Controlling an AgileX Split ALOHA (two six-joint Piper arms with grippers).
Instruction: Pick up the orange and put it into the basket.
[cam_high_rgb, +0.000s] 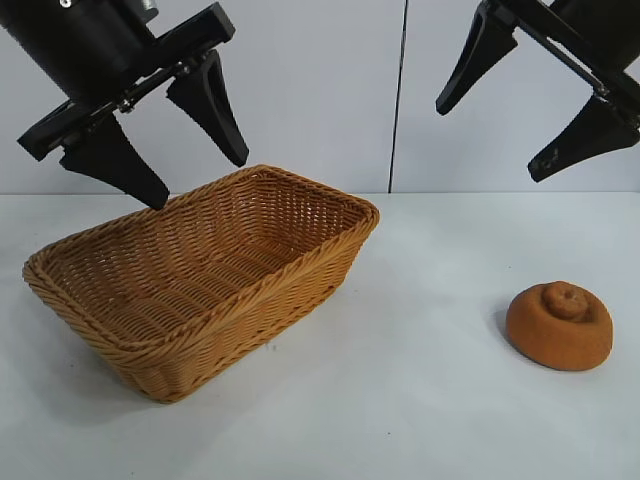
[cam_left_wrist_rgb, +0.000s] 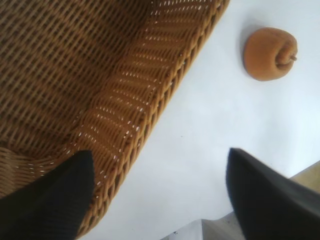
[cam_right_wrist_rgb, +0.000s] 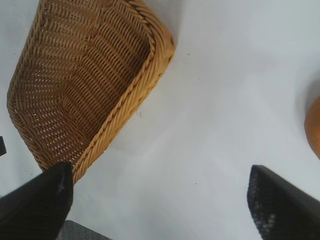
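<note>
Setting: robotics lab test bench. Evidence: plain white table (cam_high_rgb: 400, 400), bare grey panel wall (cam_high_rgb: 320, 90) with vertical seam at 12 o'clock, two black arms overhead at 10 and 2 o'clock. No household fittings visible.

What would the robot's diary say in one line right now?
orange: on table, right of basket | basket: empty | left gripper: open, above basket | right gripper: open, above table between basket and orange | not yet grasped

Tan-golden woven basket (cam_high_rgb: 200, 290); matte brownish-orange orange (cam_high_rgb: 559, 325); white table (cam_high_rgb: 400, 400)
</note>
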